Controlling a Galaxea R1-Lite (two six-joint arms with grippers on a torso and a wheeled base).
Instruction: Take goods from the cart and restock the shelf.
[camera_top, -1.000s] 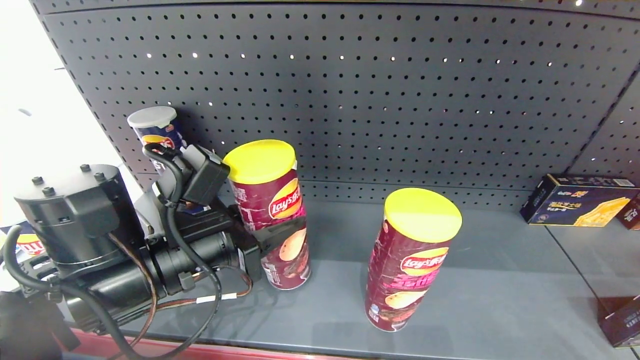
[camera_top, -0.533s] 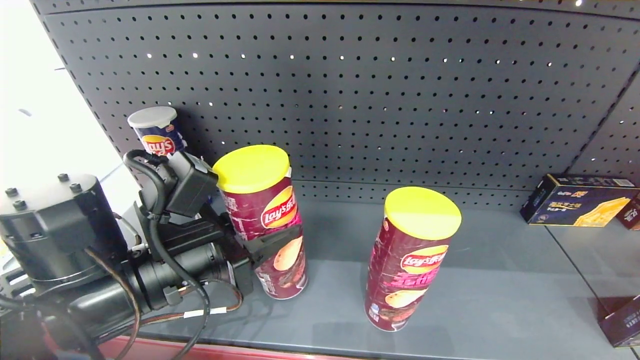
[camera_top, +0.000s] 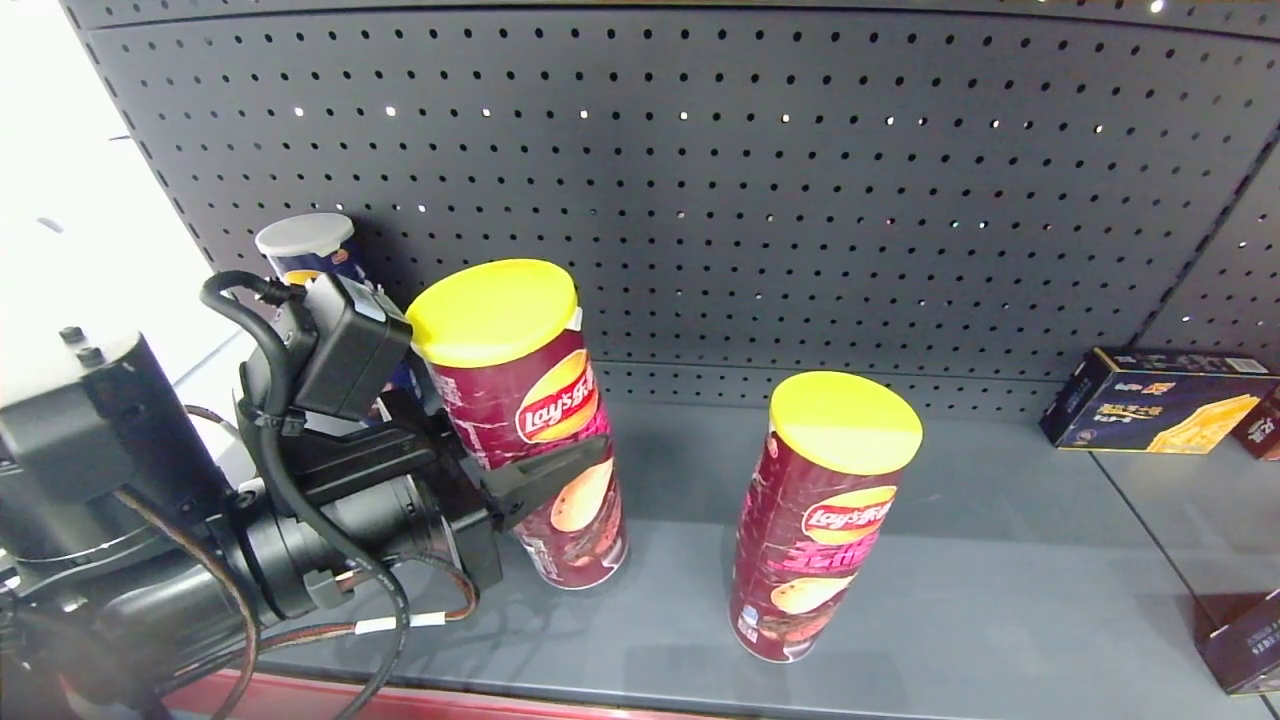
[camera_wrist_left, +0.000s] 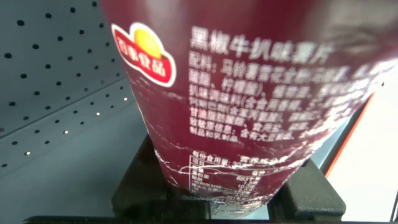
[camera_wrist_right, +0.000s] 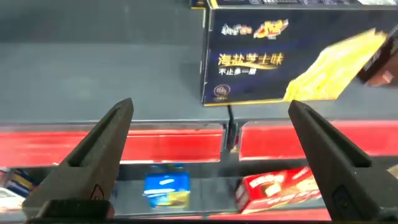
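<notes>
My left jaws pinch a maroon, yellow-lidded chip can (camera_top: 545, 400) around its middle. It leans, left of the matching upright can (camera_top: 815, 530) on the grey shelf (camera_top: 1000, 600), apart from it. I cannot tell whether its base touches the shelf. Farther left stands a blue can (camera_top: 300, 245). My right jaws are spread wide before a dark blue box (camera_wrist_right: 280, 56).

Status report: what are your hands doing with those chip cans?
Left gripper shut on tilted maroon can. Right gripper open, empty, facing a dark box. Second can stands clear to the right; blue can behind.
</notes>
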